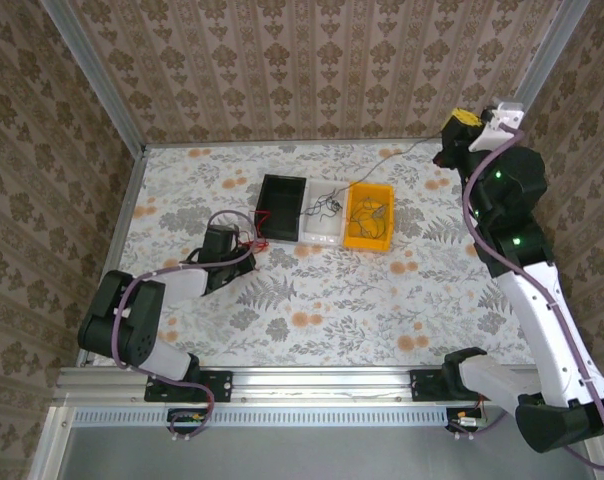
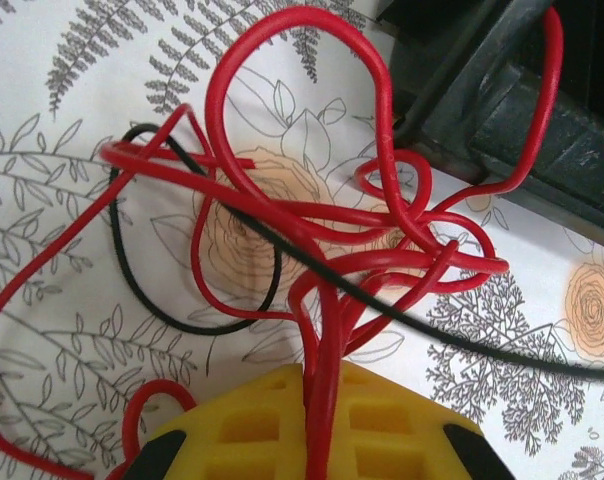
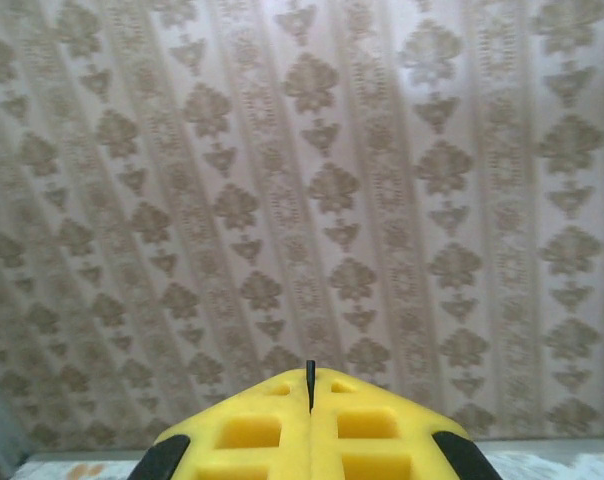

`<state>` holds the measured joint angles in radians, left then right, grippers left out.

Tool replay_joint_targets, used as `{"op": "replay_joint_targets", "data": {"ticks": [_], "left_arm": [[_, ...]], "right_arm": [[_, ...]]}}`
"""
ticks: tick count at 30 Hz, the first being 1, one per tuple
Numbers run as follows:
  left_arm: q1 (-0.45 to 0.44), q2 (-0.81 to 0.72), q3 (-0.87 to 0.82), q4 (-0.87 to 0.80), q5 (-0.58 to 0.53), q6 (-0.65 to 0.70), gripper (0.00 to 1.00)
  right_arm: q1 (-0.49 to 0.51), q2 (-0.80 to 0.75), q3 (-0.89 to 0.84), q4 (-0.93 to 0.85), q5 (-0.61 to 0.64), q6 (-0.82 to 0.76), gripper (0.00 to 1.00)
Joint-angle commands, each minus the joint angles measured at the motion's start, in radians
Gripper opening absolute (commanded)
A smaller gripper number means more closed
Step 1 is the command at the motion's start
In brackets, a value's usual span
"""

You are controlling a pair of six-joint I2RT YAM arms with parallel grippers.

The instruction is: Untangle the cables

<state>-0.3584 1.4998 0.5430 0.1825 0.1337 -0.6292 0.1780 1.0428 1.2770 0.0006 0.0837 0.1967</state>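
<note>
1. Left wrist view showed the left pincer (image 2: pixel 320 378) closed narrow on the cables (image 2: pixel 312 225), with several red strands (image 2: pixel 327 330) running straight into the seam between its yellow fingers.
2. Directly ahead of the fingertips the knot fanned out in loops lying on the surface (image 2: pixel 62 80). Its longer spread ran crosswise to the pincer's reach.
3. A single black strand (image 2: pixel 187 318) threaded through the red loops and trailed off to one side.
4. One red loop reached up against the rim of the black tray (image 2: pixel 542 140), touching it.
5. From the top external view, the cables (image 1: pixel 252 240) lay left of the middle of the surface (image 1: pixel 332 300), nearer its far edge than its near one, just beside the near left corner of the black tray (image 1: pixel 282 210).
6. The left pincer (image 1: pixel 234 244) sat at the tangle, so that arm was much the nearer.
7. The right pincer (image 1: pixel 462 122) was raised near the far right corner, well apart from the knot. Its own view showed it (image 3: pixel 310 385) closed on a thin black cable, facing the wall (image 3: pixel 302 180).
8. Freeing a strand would probably need a pull away from the tray, along the pinched bundle.
</note>
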Motion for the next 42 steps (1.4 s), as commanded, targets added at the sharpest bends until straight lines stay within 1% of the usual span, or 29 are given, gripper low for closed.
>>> {"op": "replay_joint_targets", "data": {"ticks": [1,2,4,7,10,12,14,18,20,23,25,28,34,37,39,42], "left_arm": [[0.013,0.092,-0.02,-0.175,-0.071,-0.015,0.0],[0.013,0.103,-0.008,-0.203,-0.091,-0.023,0.0],[0.016,0.129,0.007,-0.255,-0.13,-0.04,0.0],[0.019,0.165,0.009,-0.259,-0.117,-0.053,0.01],[0.018,0.17,0.015,-0.246,-0.09,-0.037,0.2],[0.018,0.152,0.011,-0.226,-0.07,-0.021,0.34],[0.017,0.127,0.002,-0.196,-0.044,-0.01,0.43],[0.017,0.077,-0.013,-0.145,-0.008,-0.001,0.53],[0.018,0.054,-0.021,-0.127,-0.003,-0.001,0.62],[0.019,0.023,-0.031,-0.13,-0.026,-0.01,0.7],[0.021,0.008,-0.033,-0.173,-0.08,-0.034,0.71],[0.031,-0.022,-0.057,-0.183,-0.124,-0.061,0.71],[0.033,-0.089,-0.087,-0.183,-0.143,-0.068,0.71],[0.033,-0.11,-0.09,-0.196,-0.159,-0.065,0.71],[0.034,-0.119,-0.094,-0.203,-0.166,-0.063,0.71],[0.033,-0.119,-0.082,-0.264,-0.219,-0.077,0.71]], "right_arm": [[-0.004,0.015,0.054,0.09,-0.186,0.041,0.0],[-0.004,0.018,0.063,0.12,-0.213,0.041,0.0],[-0.003,0.031,0.117,0.119,-0.217,0.039,0.0],[-0.005,0.039,0.179,0.109,-0.188,0.003,0.0],[-0.005,0.045,0.214,0.086,-0.176,-0.025,0.0],[-0.005,0.055,0.22,0.08,-0.199,-0.017,0.0],[-0.004,0.07,0.222,0.074,-0.232,0.01,0.0],[-0.001,0.112,0.214,0.096,-0.314,0.071,0.0],[0.002,0.131,0.221,0.114,-0.341,0.092,0.0],[0.008,0.159,0.251,0.143,-0.377,0.097,0.0],[0.01,0.169,0.285,0.142,-0.373,0.08,0.0],[0.01,0.166,0.322,0.132,-0.344,0.031,0.0],[0.004,0.149,0.368,0.109,-0.266,-0.083,0.0],[-0.001,0.159,0.388,0.117,-0.267,-0.09,0.0],[0.0,0.175,0.406,0.123,-0.291,-0.076,0.0],[-0.001,0.198,0.425,0.158,-0.32,-0.053,0.0]]}}
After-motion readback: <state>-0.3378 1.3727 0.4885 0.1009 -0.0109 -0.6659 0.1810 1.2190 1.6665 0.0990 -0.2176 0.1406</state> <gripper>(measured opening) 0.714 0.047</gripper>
